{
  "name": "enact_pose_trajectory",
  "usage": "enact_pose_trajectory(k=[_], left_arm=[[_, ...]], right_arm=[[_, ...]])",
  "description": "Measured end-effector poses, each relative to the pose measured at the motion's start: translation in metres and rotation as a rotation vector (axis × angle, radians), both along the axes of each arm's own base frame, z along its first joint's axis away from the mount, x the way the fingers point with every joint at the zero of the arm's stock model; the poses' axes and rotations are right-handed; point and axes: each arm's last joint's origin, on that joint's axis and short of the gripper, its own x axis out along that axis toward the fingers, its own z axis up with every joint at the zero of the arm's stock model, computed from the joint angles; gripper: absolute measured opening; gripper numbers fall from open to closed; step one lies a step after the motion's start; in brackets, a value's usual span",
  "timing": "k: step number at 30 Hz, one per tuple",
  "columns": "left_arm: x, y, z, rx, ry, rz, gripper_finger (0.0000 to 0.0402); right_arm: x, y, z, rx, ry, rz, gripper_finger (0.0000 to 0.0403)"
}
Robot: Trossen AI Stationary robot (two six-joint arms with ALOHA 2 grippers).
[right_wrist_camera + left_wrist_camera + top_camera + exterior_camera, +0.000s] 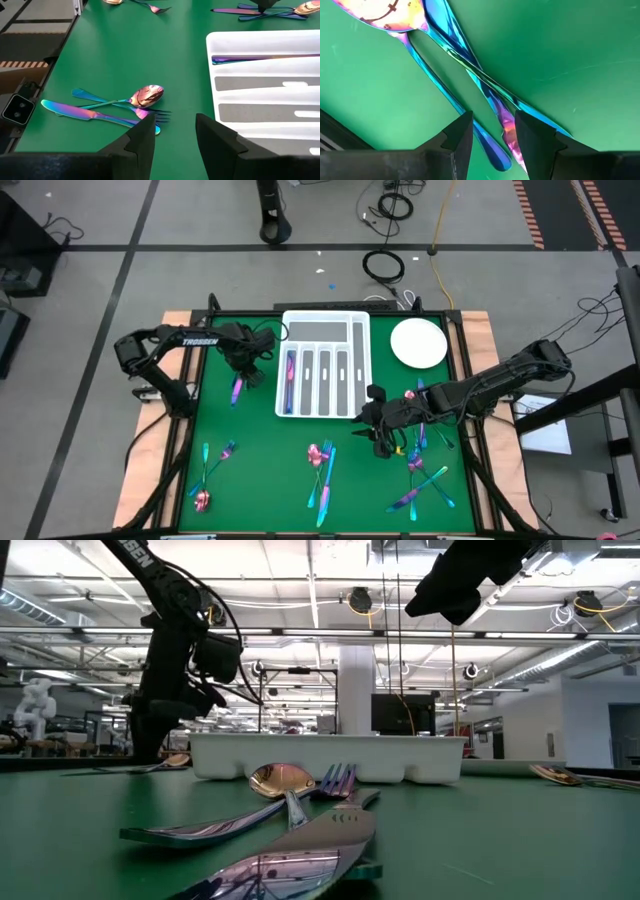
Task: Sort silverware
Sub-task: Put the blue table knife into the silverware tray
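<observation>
Green mat (270, 480) under all. White compartmented tray (323, 323) mid-table, one iridescent piece (290, 372) in leftmost slot; round white plate (418, 343) beside tray. Left gripper (492, 140) low beside tray's left edge, fingers spread, straddling crossed spoon (427, 70) and knife (485, 85) handles, nothing pinched. Right gripper (175, 135) raised by tray's near right corner, fingers apart, empty. Remaining silverware scattered along mat's near side: spoon, fork and knife cluster (117, 105) centre, more left and right.

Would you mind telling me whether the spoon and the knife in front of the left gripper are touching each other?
Touching. The left wrist view shows the spoon and the knife handles crossing, one lying directly over the other on the green mat.
</observation>
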Motion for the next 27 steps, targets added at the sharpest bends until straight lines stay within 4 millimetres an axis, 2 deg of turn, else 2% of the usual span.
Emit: enact_pose_trajectory(k=[7,18,27], left_arm=[[0.000,0.000,-0.001,-0.006,0.005,-0.027,0.0149],[0.003,0.001,-0.018,-0.071,0.081,-0.086,0.0149],[0.004,0.001,-0.019,-0.091,0.075,-0.184,0.0149]], right_arm=[[0.000,0.000,0.000,0.000,0.000,0.000,0.0130],[0.000,0.000,0.000,0.000,0.001,0.000,0.0130],[0.000,0.000,0.000,0.000,0.001,0.000,0.0130]])
